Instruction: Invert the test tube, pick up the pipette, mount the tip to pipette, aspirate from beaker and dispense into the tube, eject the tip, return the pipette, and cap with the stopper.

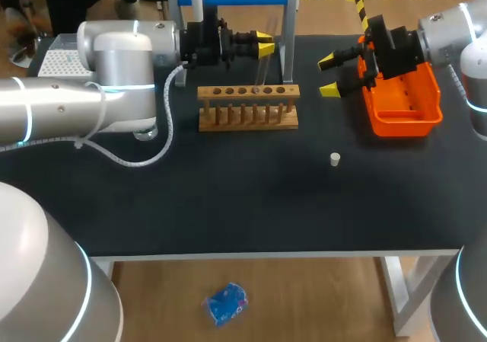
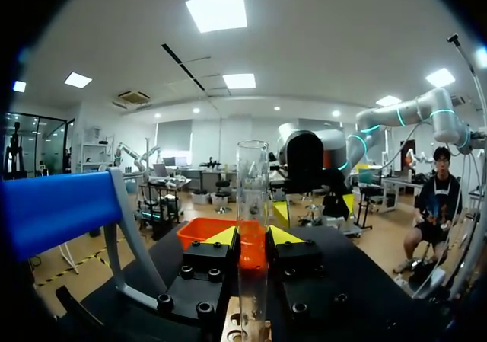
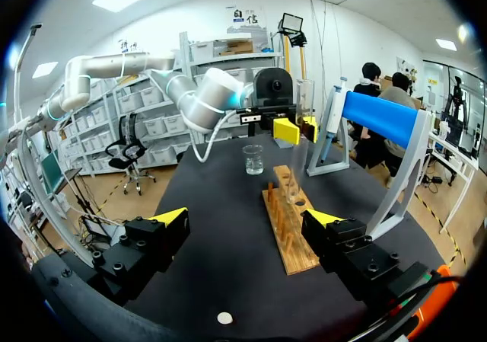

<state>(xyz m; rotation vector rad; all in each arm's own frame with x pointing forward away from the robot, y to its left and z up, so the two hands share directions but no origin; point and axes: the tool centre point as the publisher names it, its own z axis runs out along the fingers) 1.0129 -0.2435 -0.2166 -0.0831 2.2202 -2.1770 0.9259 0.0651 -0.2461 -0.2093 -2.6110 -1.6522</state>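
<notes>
No words, numbers or signs can be read on the table or on the things that stand on it. The beaker is too small to tell if it has any marks.

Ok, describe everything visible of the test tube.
The test tube is a long, clear, seemingly empty cylinder, standing upright with its open rim on top. The left tool is shut on its middle, one yellow tip at each side. Its lower end reaches the wooden rack; whether it sits in a hole is hidden.
</notes>
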